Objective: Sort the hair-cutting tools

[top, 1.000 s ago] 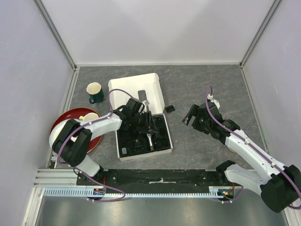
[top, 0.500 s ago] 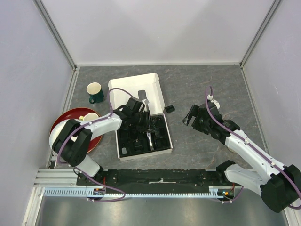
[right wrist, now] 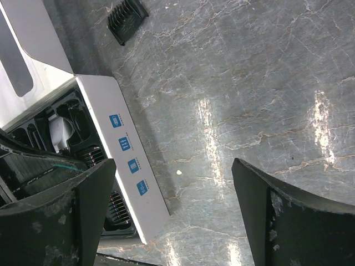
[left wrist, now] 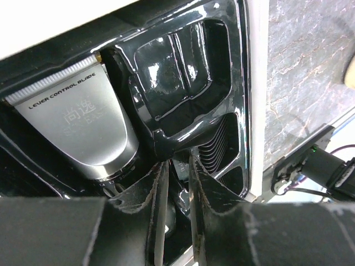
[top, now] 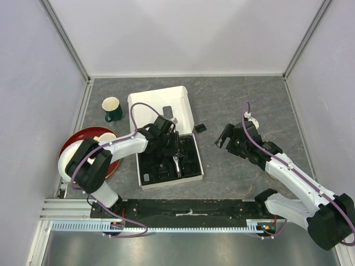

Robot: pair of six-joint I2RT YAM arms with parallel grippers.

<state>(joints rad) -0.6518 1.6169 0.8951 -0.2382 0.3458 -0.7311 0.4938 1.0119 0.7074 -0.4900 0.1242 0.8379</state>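
The left end effector [left wrist: 177, 164] is hanging inside the black tray [left wrist: 222, 33] of the white box [top: 161, 102]. Its fingers [left wrist: 160, 205] are standing close together with only a slim dark gap between them. Their tips are sitting in shadow against a tray divider, so I cannot tell whether anything is being pinched there.

Just beside them the clipper [left wrist: 83, 130] is lying in its recess. Its silver head and toothed blade edge are showing, while its body is running out of sight under the wrist. A ribbed comb guard [left wrist: 215, 148] is sitting in the next compartment toward the tray's outer wall, half hidden behind the divider. From overhead the left arm is covering much of the tray, and the black pieces are blending into the black plastic, so what else is lying in it is hard to make out.

The right end effector [top: 223, 136] is hovering over the tabletop [top: 249, 100] to the right of the box, its fingers [right wrist: 266, 221] spread wide apart with nothing between them. A loose comb guard [top: 200, 127] is lying on the tabletop just beside the open lid.

Left of the box a green mug [top: 112, 108] is standing upright. A red plate [top: 75, 145] is carrying a cream mug [top: 105, 137], and the left arm is partly covering both.
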